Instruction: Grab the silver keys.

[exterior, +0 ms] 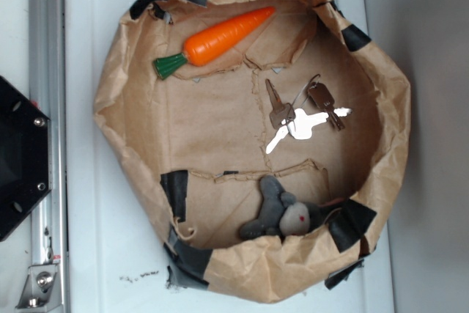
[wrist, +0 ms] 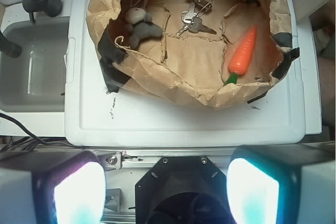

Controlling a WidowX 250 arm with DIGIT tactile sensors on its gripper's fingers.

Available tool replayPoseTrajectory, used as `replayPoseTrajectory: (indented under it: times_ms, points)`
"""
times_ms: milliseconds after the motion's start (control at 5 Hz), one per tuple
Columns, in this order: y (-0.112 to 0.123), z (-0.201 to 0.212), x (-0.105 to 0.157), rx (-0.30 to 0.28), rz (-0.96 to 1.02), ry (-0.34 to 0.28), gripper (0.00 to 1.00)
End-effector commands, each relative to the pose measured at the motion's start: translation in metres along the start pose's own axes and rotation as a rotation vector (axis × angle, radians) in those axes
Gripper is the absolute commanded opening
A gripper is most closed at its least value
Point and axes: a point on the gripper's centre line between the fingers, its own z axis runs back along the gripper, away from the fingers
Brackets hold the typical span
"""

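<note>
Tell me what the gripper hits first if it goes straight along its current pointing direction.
Probably the white tabletop just short of the paper bag's near wall, not the silver keys; depth is unclear. The fingers stand wide apart.

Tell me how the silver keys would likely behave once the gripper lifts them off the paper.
The silver keys lie fanned out flat on a thin wire ring, so gripped by one key, the rest would probably dangle and swing. Flat shiny metal may slip between the fingers. Lying flush on the crinkled brown paper liner, they look hard to get under.
</note>
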Motion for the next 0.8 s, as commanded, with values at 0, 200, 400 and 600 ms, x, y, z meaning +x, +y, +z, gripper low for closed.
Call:
replayPoseTrajectory:
  times_ms: [0,200,400,600]
  points:
    - [0.0,0.0,0.0,0.0,0.0,0.0,1.0]
    - [-0.014,-0.023,0.047,0.043,0.177,-0.083,1.0]
    - [-0.016,-0.044,0.097,0.021,0.239,-0.171,1.0]
    - [-0.012,-0.061,0.13,0.027,0.361,-0.218,1.0]
